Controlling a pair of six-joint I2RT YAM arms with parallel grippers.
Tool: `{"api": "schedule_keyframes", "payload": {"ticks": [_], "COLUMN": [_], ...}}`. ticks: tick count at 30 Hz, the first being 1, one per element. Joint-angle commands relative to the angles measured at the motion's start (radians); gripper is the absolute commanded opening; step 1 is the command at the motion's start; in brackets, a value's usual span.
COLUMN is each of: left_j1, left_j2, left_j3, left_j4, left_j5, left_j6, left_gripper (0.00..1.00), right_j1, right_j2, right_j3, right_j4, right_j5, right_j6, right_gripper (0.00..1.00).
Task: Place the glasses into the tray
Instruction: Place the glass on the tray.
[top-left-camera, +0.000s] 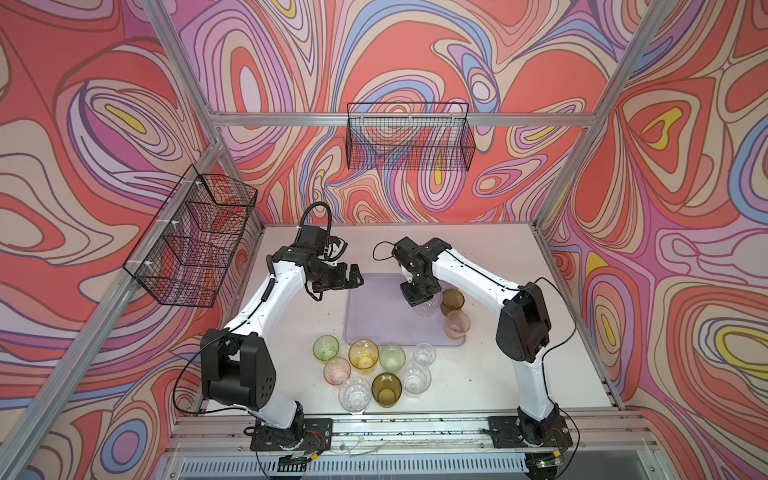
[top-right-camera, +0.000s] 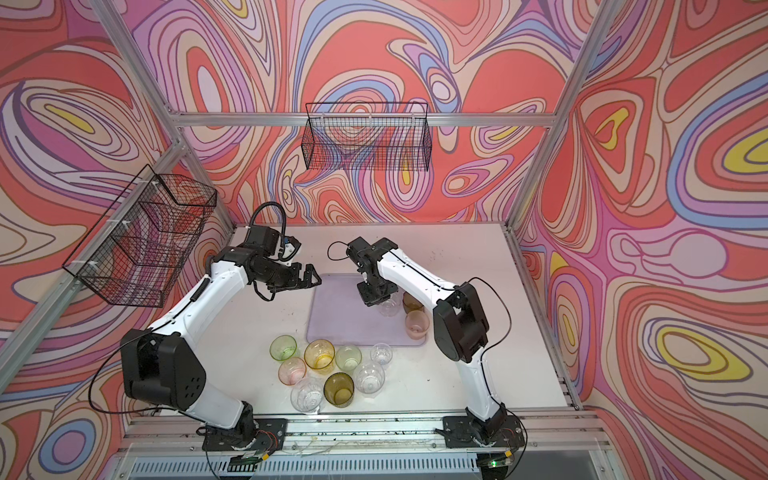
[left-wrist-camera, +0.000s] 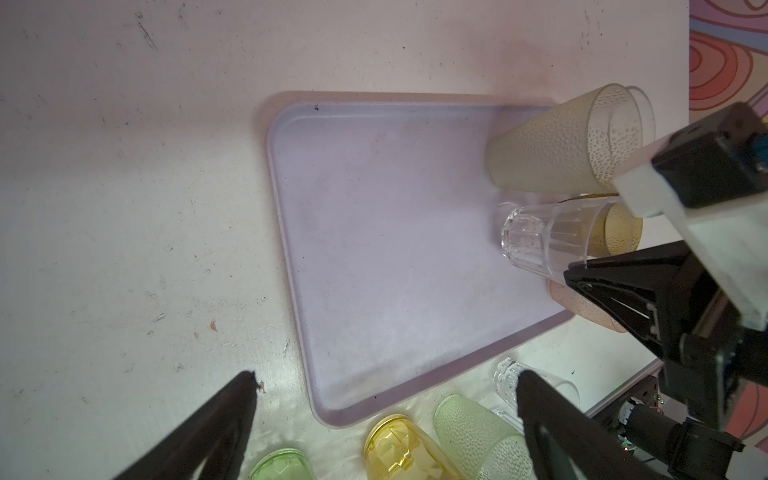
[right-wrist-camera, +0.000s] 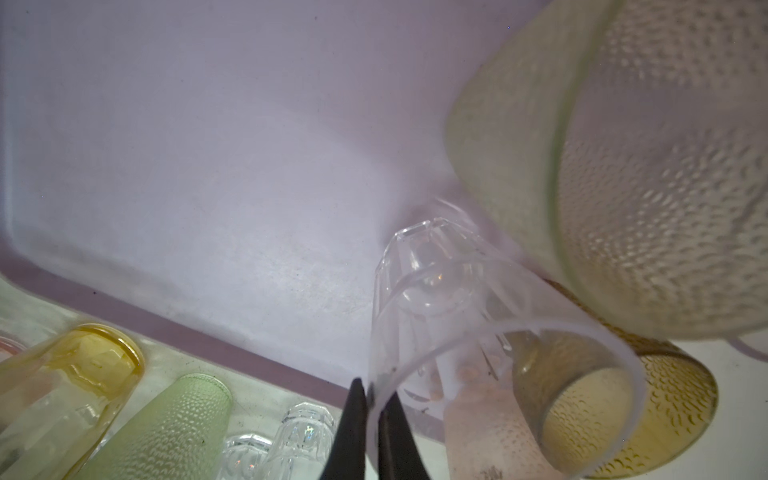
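The lavender tray (top-left-camera: 374, 320) (top-right-camera: 336, 320) lies mid-table. My right gripper (top-left-camera: 420, 298) (right-wrist-camera: 374, 388) is shut on the rim of a clear faceted glass (top-left-camera: 429, 309) (right-wrist-camera: 432, 286), which hangs tilted over the tray's right part; I cannot tell whether its base touches the floor. An olive-brown glass (top-left-camera: 453, 300) and a pink glass (top-left-camera: 458, 326) stand in the tray beside it. A pale frosted glass (left-wrist-camera: 552, 145) stands in the far right corner, hidden under the arm in both top views. My left gripper (top-left-camera: 356, 277) (left-wrist-camera: 386, 378) is open and holds nothing, above the tray's far left corner.
Several loose glasses cluster on the table in front of the tray: green (top-left-camera: 326, 347), amber (top-left-camera: 363, 354), pale green (top-left-camera: 392, 356), olive (top-left-camera: 386, 388), pink and clear ones. Black wire baskets hang on the back wall (top-left-camera: 409, 137) and the left wall (top-left-camera: 191, 237).
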Motion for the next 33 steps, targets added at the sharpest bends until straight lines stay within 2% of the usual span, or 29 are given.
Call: {"api": "schedule_keyframes", "payload": {"ticks": [1,16,27,33], "left_j1": [-0.005,-0.005,-0.005,-0.005], "left_j2": [-0.023,-0.023,-0.026,-0.030], "left_j3": [0.017,0.017,0.016,0.016], "left_j4": [-0.009,-0.011,-0.013,-0.010], "left_j5": [0.010,0.008,0.005,0.008], "left_j6": [0.017,0.018,0.019,0.017], "left_gripper": [1.00,1.00,1.00,1.00], "right_j1": [-0.007,-0.010,-0.010,-0.010], "right_j2": [0.014,0.044,0.040,0.007], "right_j3": [-0.009,-0.003,0.012,0.044], "right_j4": [0.022,0.020,0.008,-0.023], "right_j5": [0.012,0.026,0.023,0.017], "right_j6": [-0.012,-0.020,-0.020,-0.016], "right_gripper": [0.00,0.02,0.09,0.18]}}
